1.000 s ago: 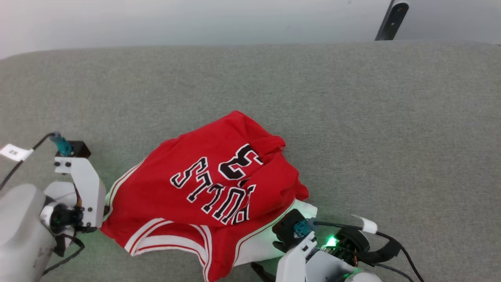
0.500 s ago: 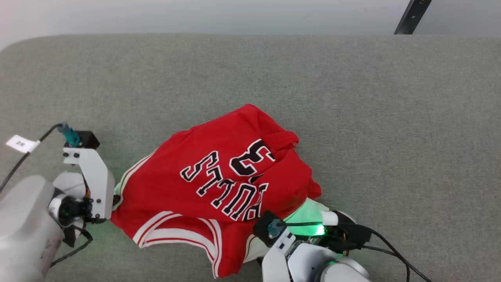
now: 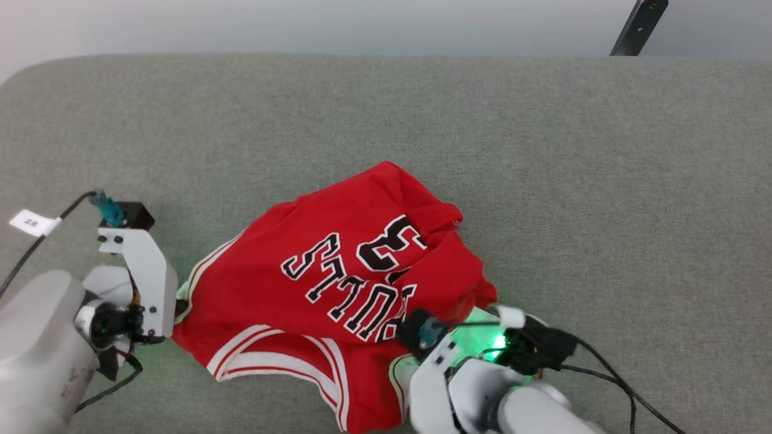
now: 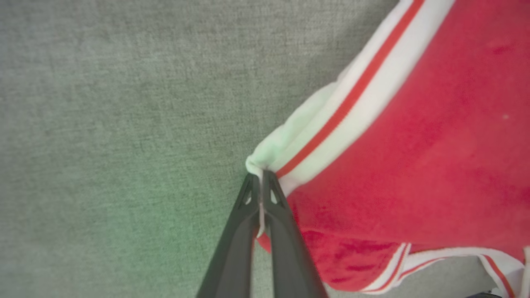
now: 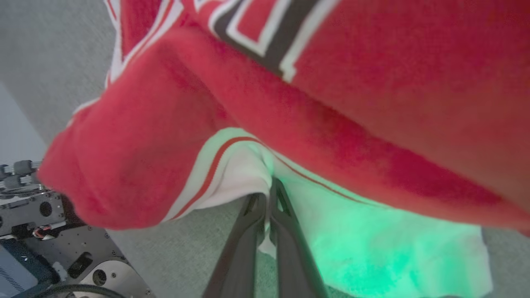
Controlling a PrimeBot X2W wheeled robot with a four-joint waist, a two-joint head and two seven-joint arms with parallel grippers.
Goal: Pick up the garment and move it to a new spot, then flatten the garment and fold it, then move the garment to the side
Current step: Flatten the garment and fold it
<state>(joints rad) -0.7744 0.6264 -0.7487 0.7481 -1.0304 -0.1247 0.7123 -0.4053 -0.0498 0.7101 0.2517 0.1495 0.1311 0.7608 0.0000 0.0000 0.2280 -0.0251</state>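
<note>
Quick look: the garment sits bunched up on the grey cloth-covered table, low in the middle of the head view, right btw the two arms. It's the red jersey, lettering facing up but upside down from the robot's side, w/ a black-and-white "3" showing next to a fold. The striped red/white trim runs along the near edge, and the whole thing is rumpled, not flat at all.

The left gripper is at the jersey's left edge. Its fingers are closed tight on a pinch of the white striped trim, w/ a sliver of fabric visible btw them. The rest of the red cloth spreads off to the right of the left wrist view.

The right gripper is tucked in under the jersey's right side, fingers also clamped together on a bit of the white sleeve. That sleeve is glowing green from the wrist light, and red fabric hangs over it.

Other stuff: a tagged cable by the left arm and a black pole at the far right, past the table.
</note>
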